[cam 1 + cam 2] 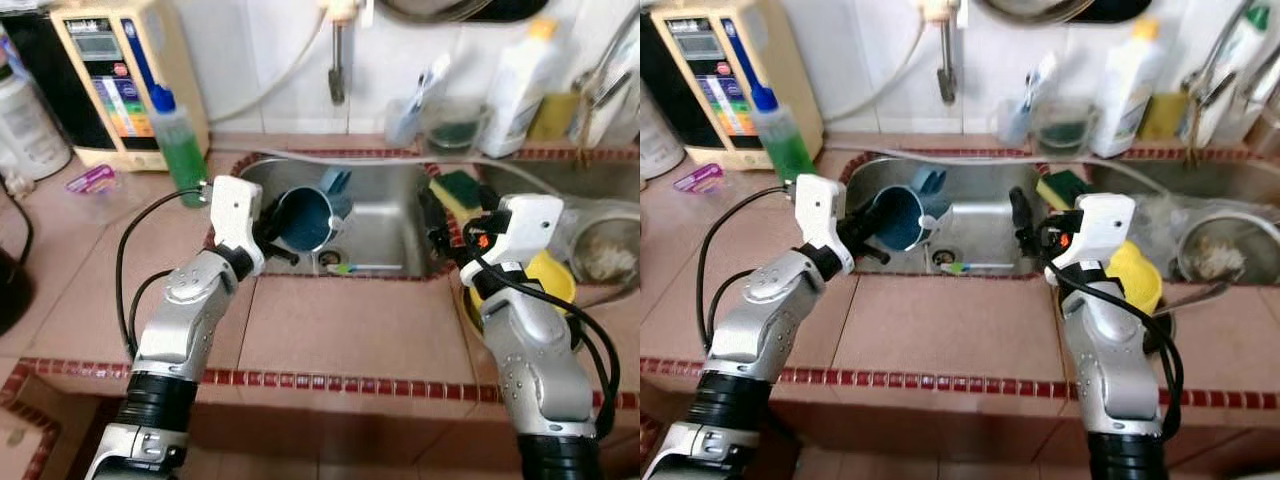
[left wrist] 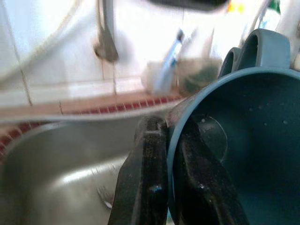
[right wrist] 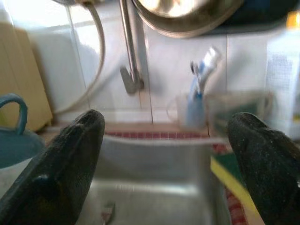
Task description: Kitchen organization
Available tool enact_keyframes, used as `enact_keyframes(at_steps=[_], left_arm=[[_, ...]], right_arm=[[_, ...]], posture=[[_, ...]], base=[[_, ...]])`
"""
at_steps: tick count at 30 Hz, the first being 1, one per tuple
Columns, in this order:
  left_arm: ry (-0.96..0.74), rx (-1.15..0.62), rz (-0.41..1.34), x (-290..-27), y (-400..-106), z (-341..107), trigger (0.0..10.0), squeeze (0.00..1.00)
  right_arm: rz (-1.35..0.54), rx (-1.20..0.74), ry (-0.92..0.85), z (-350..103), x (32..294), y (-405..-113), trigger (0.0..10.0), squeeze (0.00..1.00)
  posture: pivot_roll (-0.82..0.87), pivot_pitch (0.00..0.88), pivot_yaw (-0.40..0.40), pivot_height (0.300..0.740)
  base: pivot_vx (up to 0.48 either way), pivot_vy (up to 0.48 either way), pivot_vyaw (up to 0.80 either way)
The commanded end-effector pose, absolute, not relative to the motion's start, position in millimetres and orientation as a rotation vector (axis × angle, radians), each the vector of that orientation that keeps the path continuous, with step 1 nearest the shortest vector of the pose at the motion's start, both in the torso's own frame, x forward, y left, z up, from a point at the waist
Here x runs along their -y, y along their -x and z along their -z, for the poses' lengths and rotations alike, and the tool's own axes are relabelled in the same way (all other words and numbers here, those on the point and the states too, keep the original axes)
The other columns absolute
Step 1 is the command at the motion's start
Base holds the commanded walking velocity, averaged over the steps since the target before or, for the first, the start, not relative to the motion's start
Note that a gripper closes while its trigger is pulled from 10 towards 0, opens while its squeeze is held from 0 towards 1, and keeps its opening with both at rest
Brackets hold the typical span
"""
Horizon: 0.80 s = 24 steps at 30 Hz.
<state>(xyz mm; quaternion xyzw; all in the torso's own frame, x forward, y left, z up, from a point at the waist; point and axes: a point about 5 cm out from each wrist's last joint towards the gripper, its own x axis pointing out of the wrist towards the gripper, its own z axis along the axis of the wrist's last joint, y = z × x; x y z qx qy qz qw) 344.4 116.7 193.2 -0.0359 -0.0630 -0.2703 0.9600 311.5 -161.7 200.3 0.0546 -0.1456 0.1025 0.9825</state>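
Fingers [image 2: 145,187] of my left gripper [image 2: 171,178] pinch the rim of the blue mug [image 1: 305,218], one inside, one outside, holding it tilted over the steel sink [image 1: 385,205]. My right gripper [image 3: 166,159] hovers spread wide above the sink's right edge, grasping nothing.

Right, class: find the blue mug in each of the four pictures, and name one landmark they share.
Left eye view: blue mug tilted at the sink's left side.
Right eye view: same spot.
Left wrist view: its rim pinched by the left gripper.
Right wrist view: handle at the edge.
Shared landmark: faucet.
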Motion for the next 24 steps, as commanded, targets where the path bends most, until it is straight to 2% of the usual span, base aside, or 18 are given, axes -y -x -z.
enact_keyframes(at_steps=[1, 16, 24], left_arm=[[0.095, 0.135, 0.515, -125, -345, -197, 10.0, 0.0], [0.08, 0.004, 0.473, -127, -349, -188, 10.0, 0.0], [0.046, 0.015, 0.46, -131, -350, -187, 10.0, 0.0]], right_arm=[[-0.234, 0.305, -0.112, -203, 155, -310, 10.0, 0.0], [-0.227, 0.22, -0.152, -193, 152, -312, 10.0, 0.0], [-0.24, 0.2, -0.113, -191, 153, -313, 10.0, 0.0]], posture=[[-0.15, 0.088, 0.057, 0.74], [-0.14, 0.076, 0.055, 0.74], [-0.13, 0.06, 0.048, 0.74]], base=[[0.0, 0.0, 0.0], [0.0, 0.0, 0.0], [0.0, 0.0, 0.0]])
